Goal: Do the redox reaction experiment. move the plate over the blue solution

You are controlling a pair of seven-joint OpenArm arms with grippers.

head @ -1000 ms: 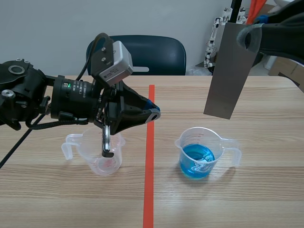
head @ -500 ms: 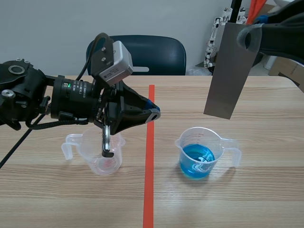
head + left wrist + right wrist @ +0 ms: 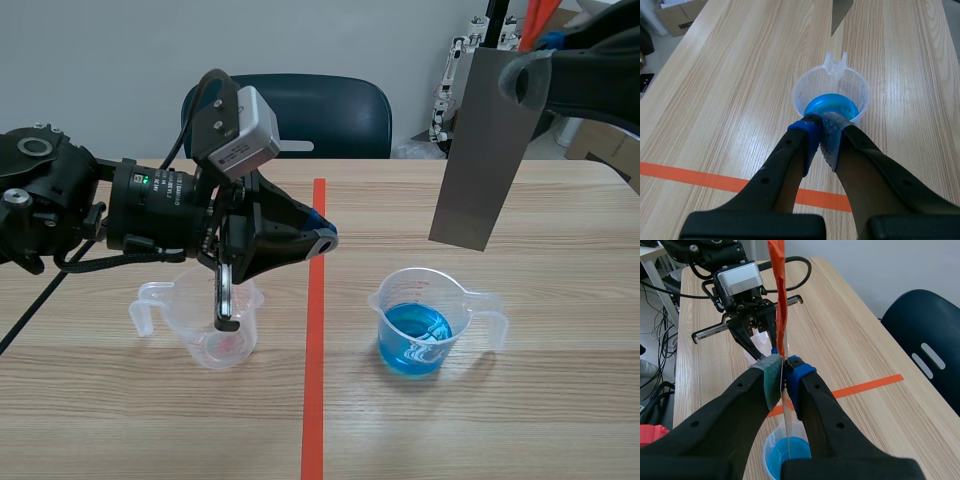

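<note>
**Grey plate held high near the blue beaker**

The right gripper (image 3: 522, 82) came in from high up, its two pads pinched tight on the top end of the plate (image 3: 485, 150), a flat grey sheet that hung slightly tilted in the air. In the right wrist view the sheet showed only as a thin edge between that gripper's fingers (image 3: 774, 377). The plate's lower edge sat well above the table, higher than the beaker of blue solution (image 3: 425, 325) and a little toward the right arm's side of it. Whether it hung squarely over the liquid I could not tell.

The beaker stood upright on the wooden table (image 3: 560, 400), its handle pointing toward the right arm.

The left gripper (image 3: 325, 240) was closed on nothing, pads pressed together, reaching to the tape line (image 3: 313, 400) and pointing at the blue beaker. Below that arm stood an empty clear beaker (image 3: 205, 320). A dark blue chair (image 3: 320, 115) stood at the far side.
</note>
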